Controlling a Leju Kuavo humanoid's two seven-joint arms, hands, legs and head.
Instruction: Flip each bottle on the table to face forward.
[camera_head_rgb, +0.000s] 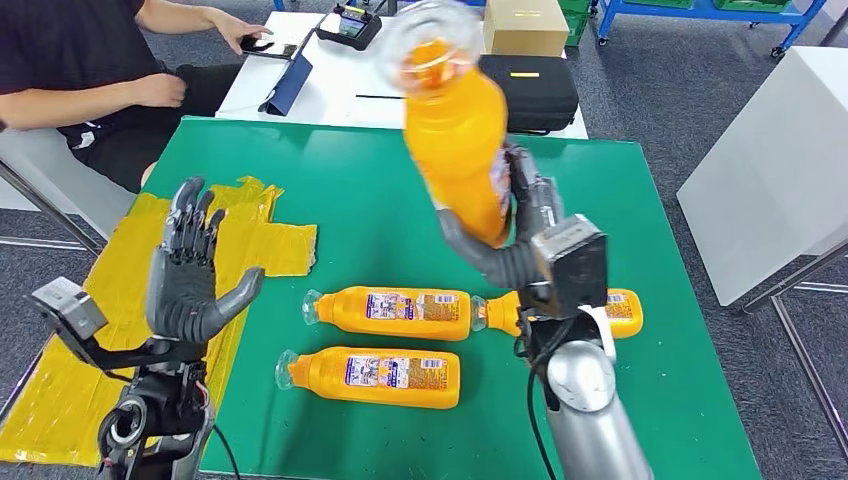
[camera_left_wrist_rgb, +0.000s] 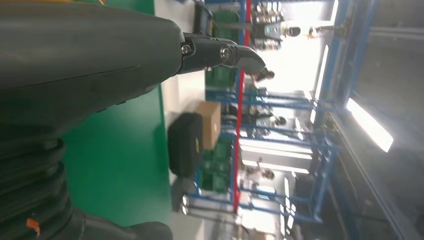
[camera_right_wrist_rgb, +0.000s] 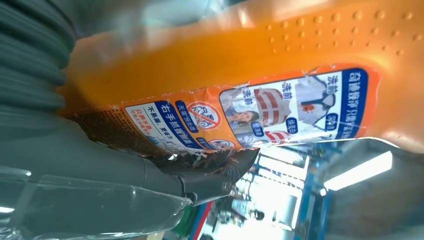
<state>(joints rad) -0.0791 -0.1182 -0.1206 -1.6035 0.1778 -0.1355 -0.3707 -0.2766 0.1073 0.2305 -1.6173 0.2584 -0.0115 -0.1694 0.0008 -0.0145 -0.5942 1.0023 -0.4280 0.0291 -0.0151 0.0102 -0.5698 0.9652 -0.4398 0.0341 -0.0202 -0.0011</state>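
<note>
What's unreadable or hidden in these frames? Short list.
- Third lying orange plastic bottle: head view, middle hidden by the right robot hand and wrist.
- Raised orange bottle: head view, cap end blurred; right wrist view, cap end cut off by edge.
- Lying bottles' labels: head view, print too small to read.
- Left robot hand: left wrist view, dark cover hides most fingers.
</note>
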